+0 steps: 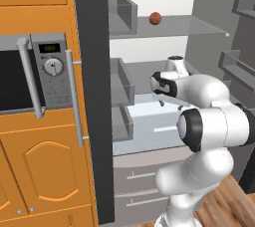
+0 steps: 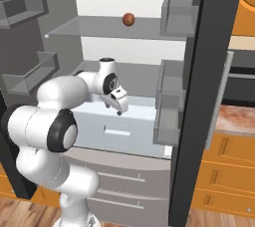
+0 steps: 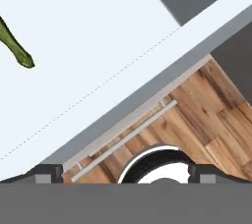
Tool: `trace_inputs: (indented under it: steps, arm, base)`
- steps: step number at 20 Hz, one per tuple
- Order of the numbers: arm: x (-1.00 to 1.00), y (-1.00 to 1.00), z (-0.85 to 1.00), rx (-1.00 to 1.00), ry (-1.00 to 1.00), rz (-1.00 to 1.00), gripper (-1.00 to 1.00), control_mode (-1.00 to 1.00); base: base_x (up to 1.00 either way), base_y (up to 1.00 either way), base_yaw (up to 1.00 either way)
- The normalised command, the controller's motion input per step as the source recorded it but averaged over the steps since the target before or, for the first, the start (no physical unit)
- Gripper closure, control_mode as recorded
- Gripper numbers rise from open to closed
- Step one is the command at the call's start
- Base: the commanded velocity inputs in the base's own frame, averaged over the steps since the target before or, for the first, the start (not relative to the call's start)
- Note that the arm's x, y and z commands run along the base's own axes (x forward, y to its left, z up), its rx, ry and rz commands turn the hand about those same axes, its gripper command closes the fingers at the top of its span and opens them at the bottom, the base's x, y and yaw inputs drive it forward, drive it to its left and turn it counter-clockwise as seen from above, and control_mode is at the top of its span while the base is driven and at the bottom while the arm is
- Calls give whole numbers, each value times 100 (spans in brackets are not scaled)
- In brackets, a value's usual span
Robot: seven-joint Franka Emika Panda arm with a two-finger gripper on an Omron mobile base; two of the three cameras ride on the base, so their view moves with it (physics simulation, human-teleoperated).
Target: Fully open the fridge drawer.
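Open fridge with the white arm reaching in from the front. The fridge drawer [image 1: 149, 124], a wide pale bluish-white box with a small rectangular handle [image 2: 118, 132] on its flat front, sits at the bottom of the upper compartment, not pulled out past the 2 darker grey drawers [image 2: 122, 191] with thin bar handles below it. The gripper [image 2: 119, 109] hangs above and in front of the drawer's front wall, pointing downward; it does not touch the handle. In the hand view the 2 finger tips [image 3: 47, 173] stand far apart at the bottom corners, so the gripper is spread wide and holds nothing. The same view looks down into the pale drawer interior, where a green item [image 3: 17, 51] lies near the left edge, and past the drawer's front rim to a grey bar handle [image 3: 125, 139] and the wooden floor [image 3: 211, 120]. A small round brown object [image 1: 155, 18] rests on the glass shelf [image 1: 199, 28] above. Grey bins [image 1: 121, 81] line the open door [image 1: 92, 96]. An orange cabinet [image 1: 45, 166] holds a microwave [image 1: 32, 74].
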Motion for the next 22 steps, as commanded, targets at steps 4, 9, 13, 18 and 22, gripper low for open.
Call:
trace_inputs:
  steps: [4,9,13,18,22]
  arm:
    - [-80,-43,-26,3,16,-13,-100,-100]
    - [-85,-43,-28,3,15,-12,-100,-100]
    - [-89,-40,-32,1,15,-12,-100,-100]
    - [-87,-38,-34,1,15,-12,-100,-100]
    - [-86,-34,-34,0,15,-11,-100,-100]
  base:
    - [0,0,0]
    - [0,0,0]
    - [0,0,0]
    - [0,0,0]
    - [0,0,0]
